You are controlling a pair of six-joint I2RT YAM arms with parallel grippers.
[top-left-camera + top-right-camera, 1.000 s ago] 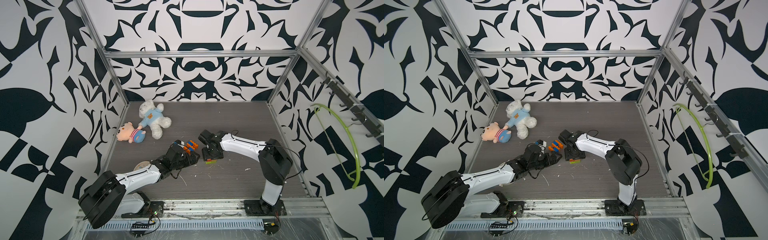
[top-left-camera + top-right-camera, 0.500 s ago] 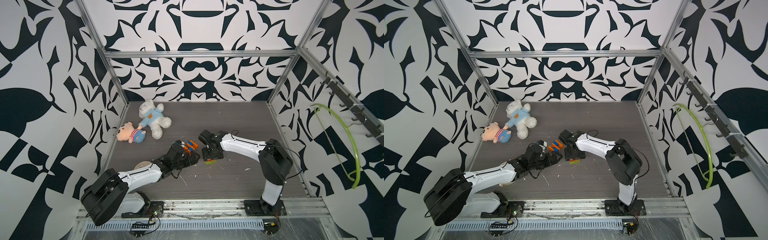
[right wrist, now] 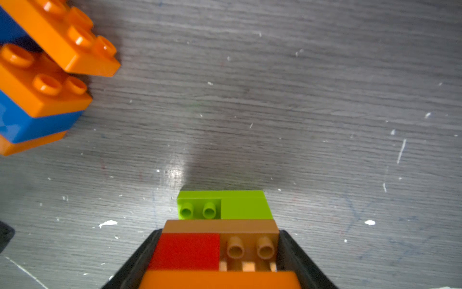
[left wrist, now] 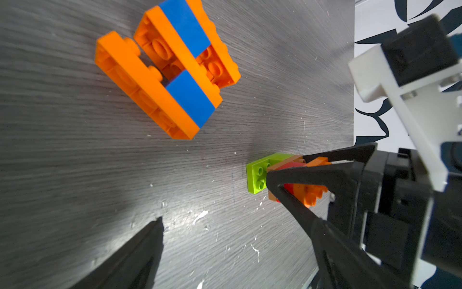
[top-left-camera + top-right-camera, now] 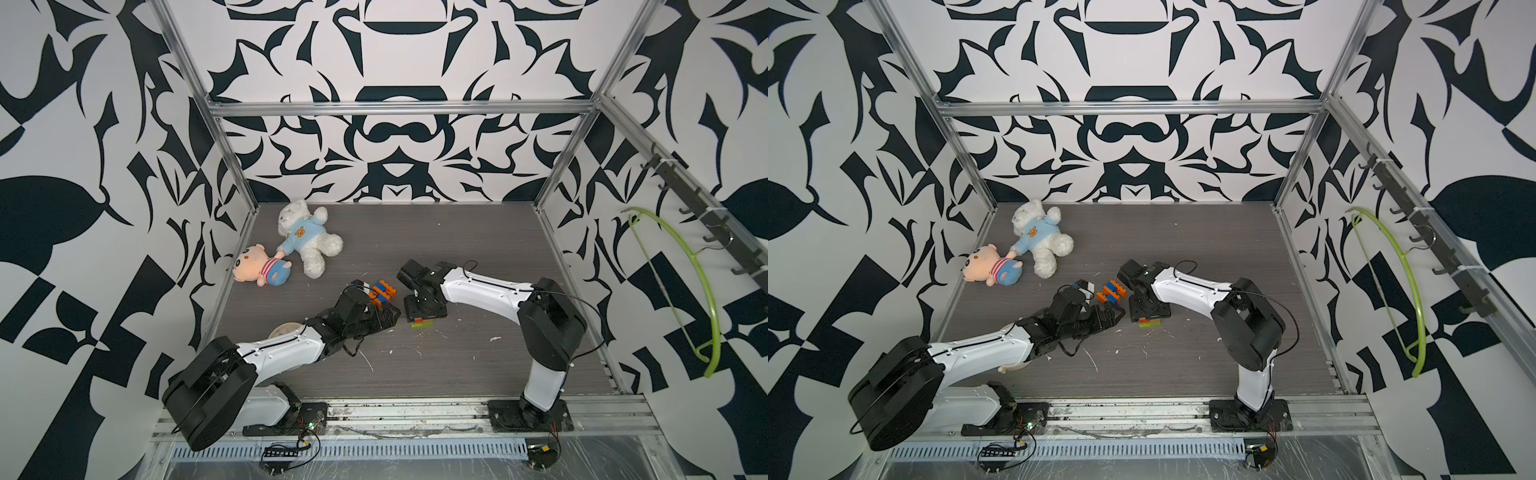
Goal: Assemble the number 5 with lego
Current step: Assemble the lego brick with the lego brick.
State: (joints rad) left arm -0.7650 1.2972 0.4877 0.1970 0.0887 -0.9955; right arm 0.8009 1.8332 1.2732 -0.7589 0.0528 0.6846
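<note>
teddy (image 5: 307, 239): lying face-up | doll (image 5: 259, 270): left of teddy, touching its arm | clock (image 5: 284, 330): nearer front than teddy, half hidden | hanger (image 5: 705, 291): green, far right of teddy

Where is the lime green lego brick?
In a top view the lime green brick lies near the middle of the table, poking out from under the right pincer, stuck to the brown brick it grips, near the orange-and-blue piece.

**Left arm** (image 5: 278, 353): link shell was white, dotted with small dark screws. Joint housings were black and rounded. A thin black cable hung looped under the wrist.

**Right arm** (image 5: 486, 291): built alike, with a black cable arcing over the elbow. The wrist carried a white bracket (image 4: 375, 82) with a black camera block.

**Fingers** (image 4: 140, 257): were black and tapered.
</note>
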